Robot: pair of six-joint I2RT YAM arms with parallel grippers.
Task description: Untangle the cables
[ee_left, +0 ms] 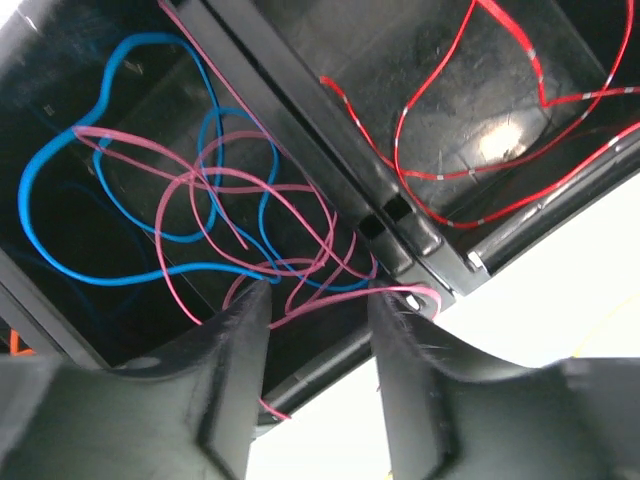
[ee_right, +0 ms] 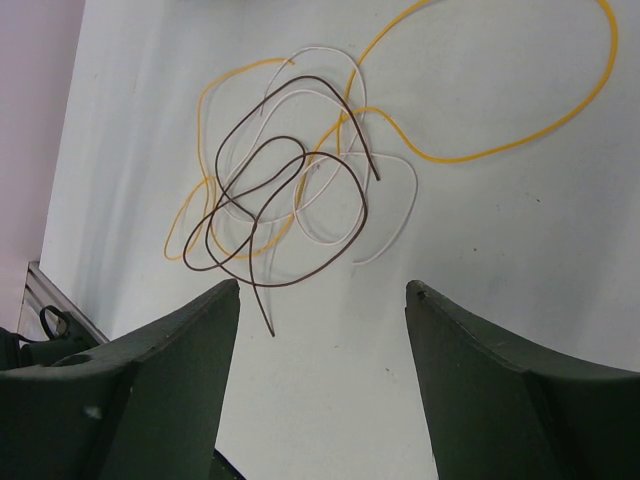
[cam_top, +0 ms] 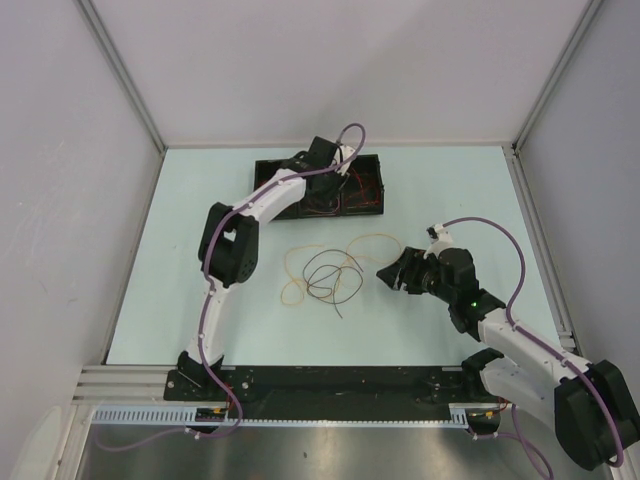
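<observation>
1. Red cable point(ee_left: 400, 150): cut off by top and right edges, left wrist view.
2. Pink cable point(ee_left: 205, 182): lower run hidden behind left gripper point(ee_left: 320, 292).
3. Yellow cable point(ee_right: 470, 158): loop clipped at top edge, right wrist view.
4. Tray point(cam_top: 262, 175): contents partly covered by left arm point(cam_top: 240, 215) in top view.

On the counter point(cam_top: 450, 190) I count three: one yellow cable point(ee_right: 500, 152), one brown cable point(ee_right: 345, 180) and one white cable point(ee_right: 405, 215). I see one black tray point(ee_left: 330, 150), split into three compartments. One compartment has two in it, one blue cable point(ee_left: 150, 40) and one pink cable point(ee_left: 130, 140). Another has a single red cable point(ee_left: 520, 40), and the third has an orange cable. That makes seven in all. I have two arms, the left arm point(cam_top: 230, 240) and the right arm point(cam_top: 520, 345). They carry two pincers, the left pincer point(ee_left: 320, 340) and the right pincer point(ee_right: 320, 330), with two fingers each.
</observation>
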